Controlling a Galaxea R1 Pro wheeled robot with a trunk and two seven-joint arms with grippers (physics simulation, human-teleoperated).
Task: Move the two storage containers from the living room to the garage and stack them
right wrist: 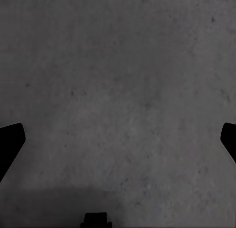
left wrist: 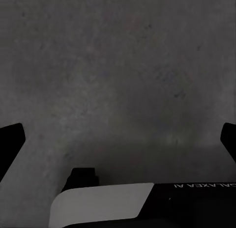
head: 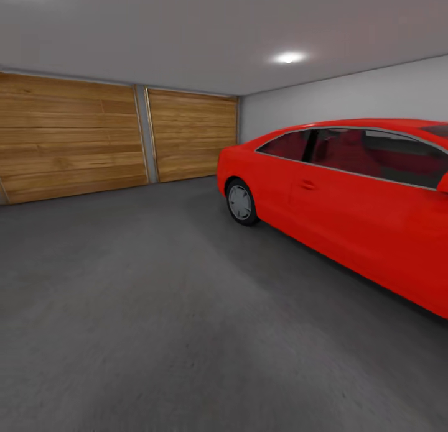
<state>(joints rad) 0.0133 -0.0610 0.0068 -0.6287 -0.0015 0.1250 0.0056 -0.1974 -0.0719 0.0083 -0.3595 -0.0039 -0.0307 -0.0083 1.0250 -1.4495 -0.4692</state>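
Note:
I am in the garage, with dark grey concrete floor (head: 155, 307) spreading ahead of me. The two storage containers are out of view. In the left wrist view my left gripper (left wrist: 118, 139) is open, its two black fingertips (left wrist: 11, 139) far apart at the frame's edges, with bare floor (left wrist: 118, 80) between them. In the right wrist view my right gripper (right wrist: 118, 139) is open the same way, one fingertip (right wrist: 10, 139) at each edge, empty over the floor (right wrist: 123, 90).
A red coupe car (head: 348, 202) stands at the right, its rear wheel (head: 241, 202) toward the middle. Two wood-panelled doors (head: 71, 137) line the far wall, with a pale grey wall (head: 348, 96) behind the car. A white part of my body (left wrist: 101, 203) shows under the left gripper.

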